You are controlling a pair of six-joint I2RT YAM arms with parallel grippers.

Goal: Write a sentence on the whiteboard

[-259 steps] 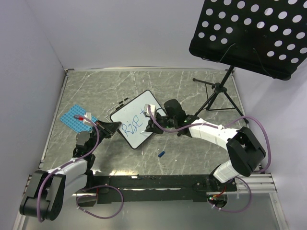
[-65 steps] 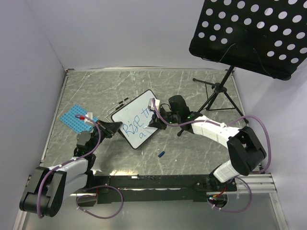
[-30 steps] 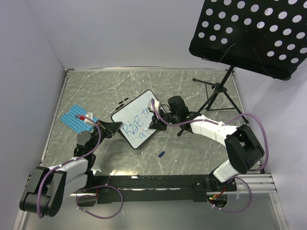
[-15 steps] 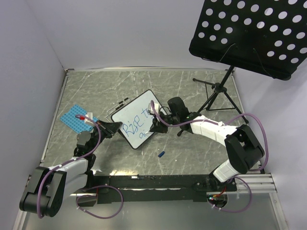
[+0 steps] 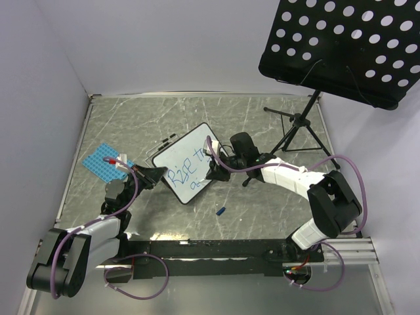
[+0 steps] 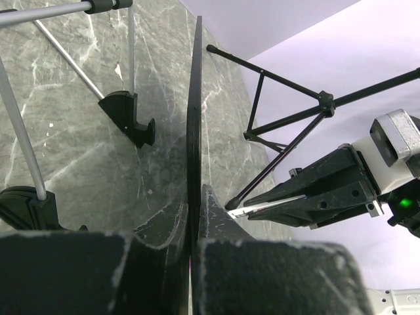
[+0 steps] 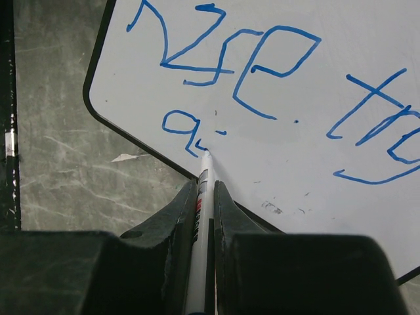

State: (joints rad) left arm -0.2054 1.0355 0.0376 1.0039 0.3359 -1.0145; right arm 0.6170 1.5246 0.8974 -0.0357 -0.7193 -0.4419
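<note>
The whiteboard (image 5: 186,164) stands tilted at mid table, its black edge (image 6: 193,118) running up the left wrist view. My left gripper (image 5: 159,174) is shut on its near left corner, fingertips (image 6: 178,213) clamping the frame. My right gripper (image 5: 211,172) is shut on a white marker (image 7: 203,184), its tip touching the board face (image 7: 295,118). The sentence (image 7: 262,72) in blue reads "Rise try" on top, with an "a" and a small stroke (image 7: 187,131) below. The marker and right gripper (image 6: 308,200) also show beyond the board in the left wrist view.
A blue studded plate (image 5: 104,161) lies at the left. A black perforated music-stand tray (image 5: 341,46) on a tripod (image 5: 298,128) stands at the back right. A small blue cap (image 5: 222,211) lies on the table in front of the board. Black feet (image 6: 128,118) prop the board's back.
The top line grew from "Rise t" to "Rise try", then an "a" appeared below. In the last second the marker added a small stroke after the "a". The left gripper held still.
</note>
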